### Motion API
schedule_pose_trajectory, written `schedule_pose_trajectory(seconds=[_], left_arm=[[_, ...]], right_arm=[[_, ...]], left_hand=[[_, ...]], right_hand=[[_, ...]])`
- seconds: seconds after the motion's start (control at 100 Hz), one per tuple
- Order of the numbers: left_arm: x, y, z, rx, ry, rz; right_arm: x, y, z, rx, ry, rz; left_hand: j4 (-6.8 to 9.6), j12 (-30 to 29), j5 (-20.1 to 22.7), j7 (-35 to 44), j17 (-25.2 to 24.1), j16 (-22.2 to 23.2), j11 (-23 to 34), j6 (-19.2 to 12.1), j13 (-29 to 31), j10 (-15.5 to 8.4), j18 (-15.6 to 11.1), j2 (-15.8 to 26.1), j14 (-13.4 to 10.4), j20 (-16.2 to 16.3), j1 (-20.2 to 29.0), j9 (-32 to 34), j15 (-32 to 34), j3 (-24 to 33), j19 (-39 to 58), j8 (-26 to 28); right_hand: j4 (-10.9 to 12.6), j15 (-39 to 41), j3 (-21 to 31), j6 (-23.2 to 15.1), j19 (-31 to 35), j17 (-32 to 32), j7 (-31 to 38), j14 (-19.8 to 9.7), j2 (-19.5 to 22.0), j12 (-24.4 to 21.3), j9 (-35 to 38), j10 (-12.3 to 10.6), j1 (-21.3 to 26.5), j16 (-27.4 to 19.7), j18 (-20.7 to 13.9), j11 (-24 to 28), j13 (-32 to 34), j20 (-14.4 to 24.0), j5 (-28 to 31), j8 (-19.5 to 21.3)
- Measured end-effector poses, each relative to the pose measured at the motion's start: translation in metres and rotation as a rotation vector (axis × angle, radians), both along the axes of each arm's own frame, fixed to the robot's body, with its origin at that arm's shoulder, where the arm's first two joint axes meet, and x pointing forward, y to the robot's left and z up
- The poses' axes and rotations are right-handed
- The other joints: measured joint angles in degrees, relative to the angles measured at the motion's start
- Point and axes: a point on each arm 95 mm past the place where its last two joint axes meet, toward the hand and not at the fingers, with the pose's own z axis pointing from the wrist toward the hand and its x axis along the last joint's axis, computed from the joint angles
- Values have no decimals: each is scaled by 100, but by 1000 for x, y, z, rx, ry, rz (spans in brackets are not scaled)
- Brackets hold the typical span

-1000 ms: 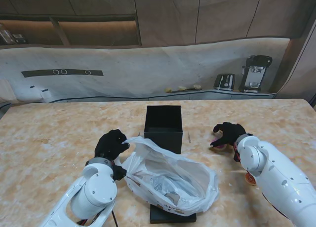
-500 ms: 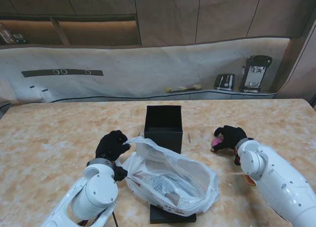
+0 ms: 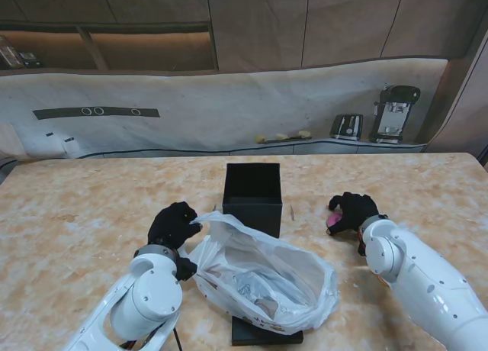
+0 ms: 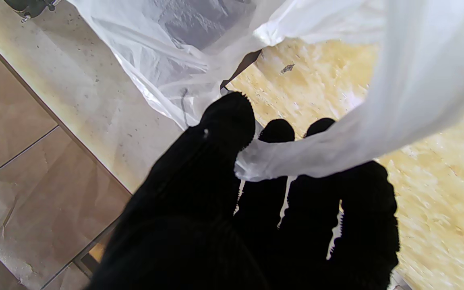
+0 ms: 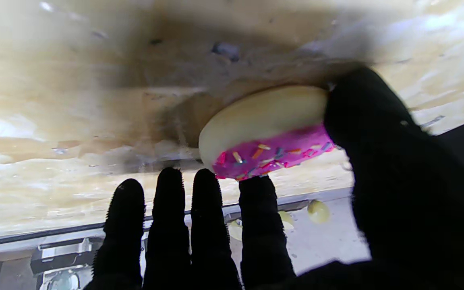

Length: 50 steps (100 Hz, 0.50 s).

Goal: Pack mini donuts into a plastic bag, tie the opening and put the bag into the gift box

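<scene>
A white plastic bag (image 3: pixel 263 278) lies open in the middle of the table, nearer to me than the black gift box (image 3: pixel 252 195). My left hand (image 3: pixel 174 223) is shut on the bag's handle (image 4: pixel 316 157), pinching it between thumb and fingers. To the right, my right hand (image 3: pixel 353 211) is closing on a mini donut with pink sprinkled icing (image 5: pixel 262 135) between thumb (image 5: pixel 377 133) and forefinger, still on the table. In the stand view only a pink sliver of the donut (image 3: pixel 331 222) shows.
A flat black box lid (image 3: pixel 266 333) lies under the bag's near end. An orange donut (image 3: pixel 371 265) peeks out beside my right forearm. Appliances (image 3: pixel 394 113) stand on the counter behind the table.
My right hand moved slightly down and has been closing on the pink donut. The left hand and bag have stayed put.
</scene>
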Motion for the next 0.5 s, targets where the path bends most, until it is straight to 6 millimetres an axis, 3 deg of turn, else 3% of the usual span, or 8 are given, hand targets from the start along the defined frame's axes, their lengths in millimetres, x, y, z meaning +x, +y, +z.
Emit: schedule_pose_trajectory(seconds=[0.15, 0.29, 0.34, 0.41, 0.5], left_arm=[[0, 0, 0, 2, 1, -2], [-1, 0, 0, 4, 1, -3], [-2, 0, 0, 5, 1, -3], [-2, 0, 0, 6, 0, -2], [-2, 0, 0, 6, -1, -3]], right_arm=[[1, 4, 0, 0, -14, -7], [1, 7, -1, 22, -23, -29], [1, 7, -1, 23, -24, -42], [0, 8, 1, 6, -28, -81], [-3, 9, 1, 16, -41, -100]], left_hand=[[0, 1, -1, 1, 3, 11, 50, 0, 0, 0, 0, 0, 0, 65, -1, 0, 65, 1, 0, 0], [0, 1, -1, 0, 3, 12, 52, 1, 0, 0, 0, 0, 0, 67, -1, 0, 66, 2, 0, 0], [0, 2, -1, 1, 3, 12, 52, 1, 0, 0, 0, 0, 0, 67, -1, 0, 66, 2, 0, 0], [0, 2, -1, 1, 3, 13, 54, 1, 0, 0, 0, 0, 0, 70, -1, 0, 66, 3, 0, 0], [0, 2, -1, 1, 3, 14, 54, 1, 0, 0, 0, 0, 0, 87, -1, 0, 66, 12, 0, 0]], right_hand=[[-200, 936, 685, -174, 1369, 865, 820, -26, -308, 526, 342, -72, -57, 486, -420, 547, 642, 423, 198, 524], [-250, 1566, 838, -176, 2196, 2152, 1421, -85, -319, 560, 980, -77, 113, 649, -506, 838, 1730, 475, 621, 814], [-362, 1642, 847, -176, 2357, 2516, 1567, -100, -367, 529, 1302, -73, 139, 668, -506, 904, 2084, 353, 745, 799], [-631, 1722, 902, -113, 2503, 2982, 1787, -111, -513, 520, 1683, 34, 239, 671, -475, 922, 2535, 154, 1051, 365], [-810, 1788, 1134, -93, 2660, 3509, 2009, -110, -750, 556, 2138, 159, 403, 516, -382, 918, 3058, 60, 1376, 38]])
